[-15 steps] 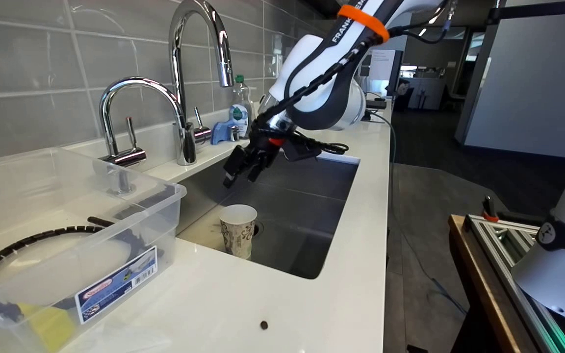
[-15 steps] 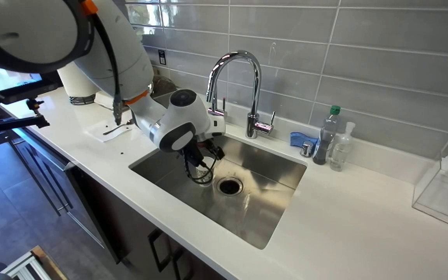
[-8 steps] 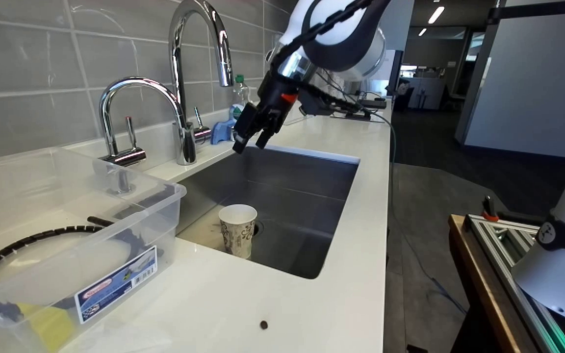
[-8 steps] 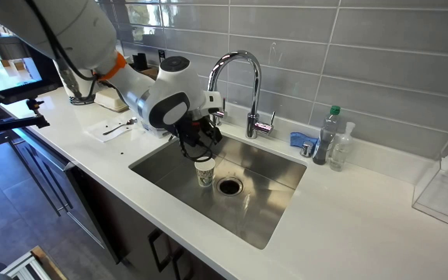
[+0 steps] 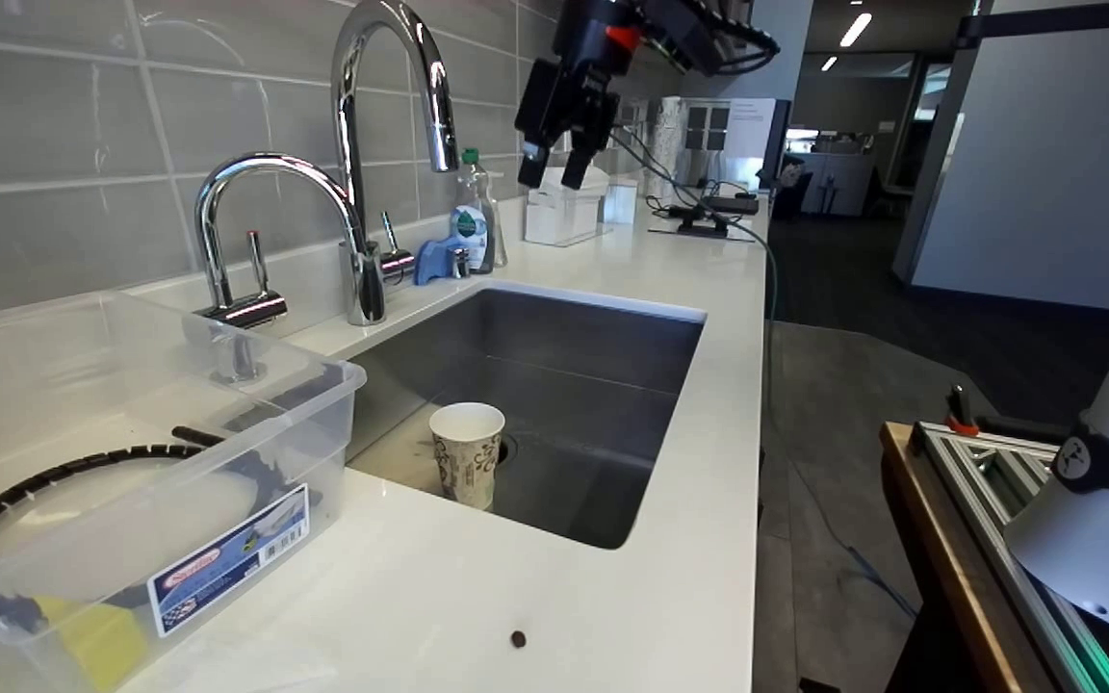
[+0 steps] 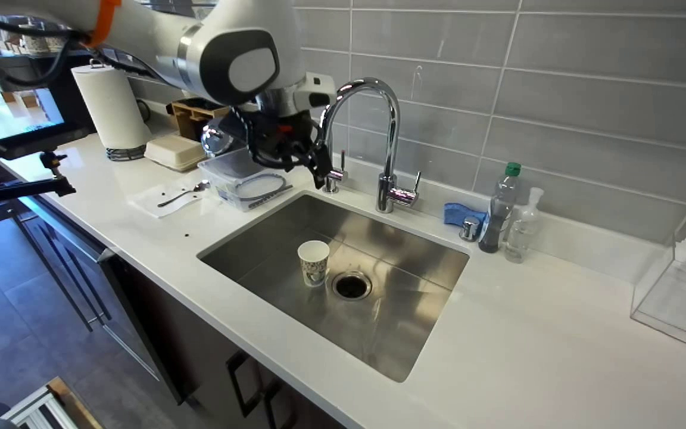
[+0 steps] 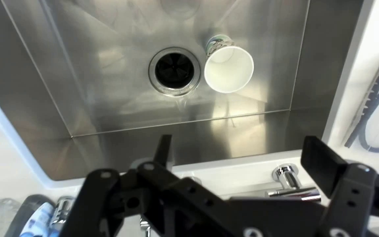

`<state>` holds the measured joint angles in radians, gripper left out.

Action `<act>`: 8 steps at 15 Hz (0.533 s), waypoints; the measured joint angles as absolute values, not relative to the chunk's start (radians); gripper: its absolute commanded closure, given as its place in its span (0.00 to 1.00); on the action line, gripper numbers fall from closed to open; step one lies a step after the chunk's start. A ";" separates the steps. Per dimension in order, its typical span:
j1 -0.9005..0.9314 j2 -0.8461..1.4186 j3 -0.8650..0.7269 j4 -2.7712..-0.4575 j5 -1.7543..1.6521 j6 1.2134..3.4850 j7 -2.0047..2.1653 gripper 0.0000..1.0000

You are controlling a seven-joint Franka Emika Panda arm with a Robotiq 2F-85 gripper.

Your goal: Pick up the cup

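Spread wide and holding nothing, the gripper hangs higher than the cup and well apart from it — the cup stands upright in the steel sink, just beside the drain. Best, I judge: clear the tall faucet, centre over the rim, lower straight, squeeze gently — that paper-looking side would likely buckle. White counter surrounds the sink; grey tile rises behind, dark floor beyond.

My white arm, black claw
I wear an orange band and black cable, upper left in an exterior view; round screws, low in the wrist view.
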<state>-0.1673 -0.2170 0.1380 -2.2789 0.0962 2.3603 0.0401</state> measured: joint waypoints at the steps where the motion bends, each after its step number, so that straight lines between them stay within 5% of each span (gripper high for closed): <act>1: -0.159 -0.236 0.124 -2.253 0.071 2.329 0.069 0.00; 8: -0.134 -0.260 0.054 -2.094 0.045 2.326 0.173 0.00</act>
<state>-0.1341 -0.2597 0.0535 -2.0941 0.0454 2.3264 0.1733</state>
